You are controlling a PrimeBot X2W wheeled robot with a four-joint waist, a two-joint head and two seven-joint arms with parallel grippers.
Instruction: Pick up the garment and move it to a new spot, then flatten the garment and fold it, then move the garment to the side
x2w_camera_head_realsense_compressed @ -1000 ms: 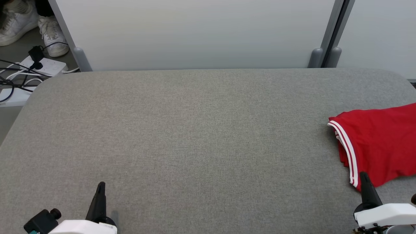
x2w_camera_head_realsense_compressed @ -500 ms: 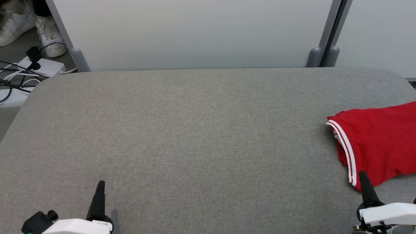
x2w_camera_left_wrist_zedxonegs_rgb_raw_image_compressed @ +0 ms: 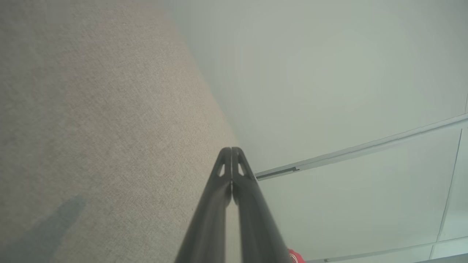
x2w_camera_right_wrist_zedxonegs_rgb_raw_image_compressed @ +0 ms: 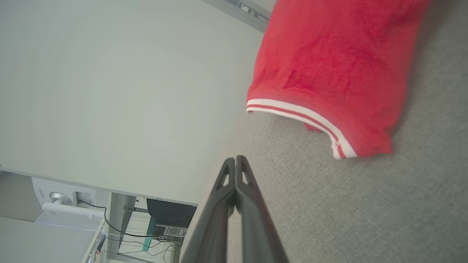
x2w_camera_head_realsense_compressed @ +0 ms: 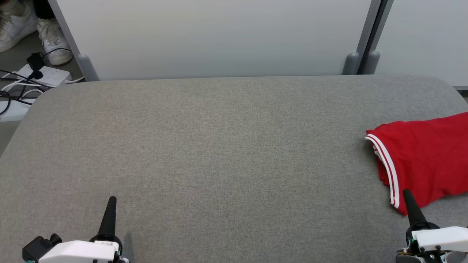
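Note:
A red garment [x2w_camera_head_realsense_compressed: 424, 160] with a white-striped hem lies folded at the right side of the grey table [x2w_camera_head_realsense_compressed: 219, 146], running off the head view's right edge. The right wrist view shows the garment [x2w_camera_right_wrist_zedxonegs_rgb_raw_image_compressed: 329, 73] lying apart from the fingers. My right gripper [x2w_camera_head_realsense_compressed: 406, 194] stands shut near the table's front right, its tip beside the garment's near corner, holding nothing. In its own wrist view the right gripper [x2w_camera_right_wrist_zedxonegs_rgb_raw_image_compressed: 235, 160] has its fingers pressed together. My left gripper [x2w_camera_head_realsense_compressed: 112, 200] is shut and empty at the front left, and the left gripper [x2w_camera_left_wrist_zedxonegs_rgb_raw_image_compressed: 231, 150] points along the bare cloth.
A pale partition wall [x2w_camera_head_realsense_compressed: 219, 36] with grey posts stands behind the table. On the floor at the far left lie a power strip [x2w_camera_head_realsense_compressed: 45, 75] with black cables and a person's white shoes [x2w_camera_head_realsense_compressed: 55, 40].
The head camera has shifted slightly, so the whole picture slid left and up. Both grippers sit a little higher in the view. The garment has not moved on the table.

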